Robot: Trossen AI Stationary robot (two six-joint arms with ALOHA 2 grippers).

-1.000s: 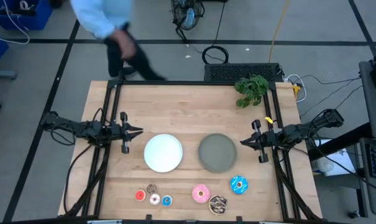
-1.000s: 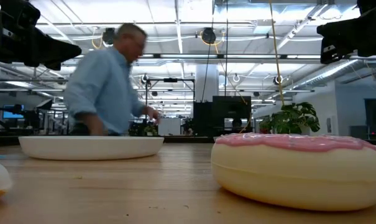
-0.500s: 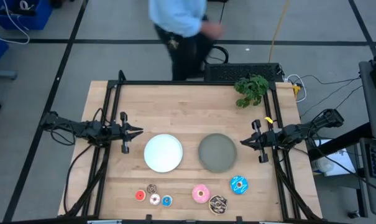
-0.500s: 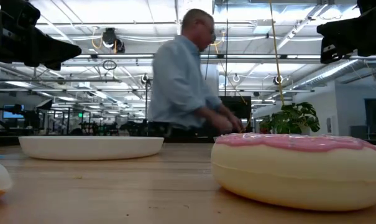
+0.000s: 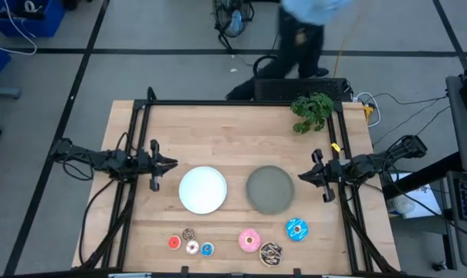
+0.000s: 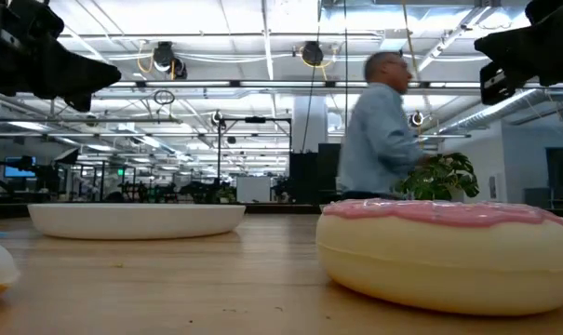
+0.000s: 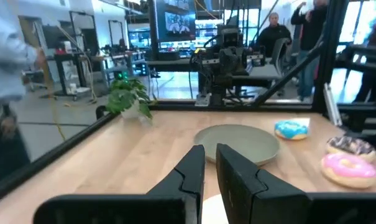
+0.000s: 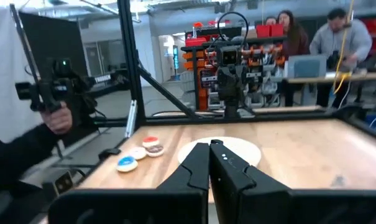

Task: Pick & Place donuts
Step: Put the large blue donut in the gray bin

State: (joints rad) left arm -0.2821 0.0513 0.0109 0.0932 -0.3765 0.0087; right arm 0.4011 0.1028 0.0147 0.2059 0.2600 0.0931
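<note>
Pale wood forms the table (image 5: pixel 233 131), on which a round white plate (image 5: pixel 202 189) and a round grey plate (image 5: pixel 269 189) lie side by side at mid-table, apart from each other and both bare. All seven donuts lie in a loose row along the near edge, below the plates in the high view, none on a plate. The four tiny ones are grouped below the white plate: red donut (image 5: pixel 174 242), tiny brown donut (image 5: pixel 188 234), pink-white donut (image 5: pixel 192 247) and tiny blue donut (image 5: pixel 208 249). The three larger ones lie below the grey plate: pink donut (image 5: pixel 249 240), sprinkled brown donut (image 5: pixel 271 252) just beside it, and blue donut (image 5: pixel 297 228) nearest the right arm. The left gripper (image 5: pixel 171 163) hangs above the table just left of the white plate, pointing toward it; its wrist view shows the fingers (image 7: pixel 197 171) drawn nearly together with a narrow slit between them, holding nothing. The right gripper (image 5: pixel 301 177) hangs just right of the grey plate, pointing toward it; its fingers (image 8: pixel 203 163) appear pressed together, though the angle leaves some doubt, and they are empty. A green plant (image 5: pixel 312 110) stands at the table's far right corner. A person (image 5: pixel 304 23) in a light blue shirt is beyond the far edge, near the plant.
</note>
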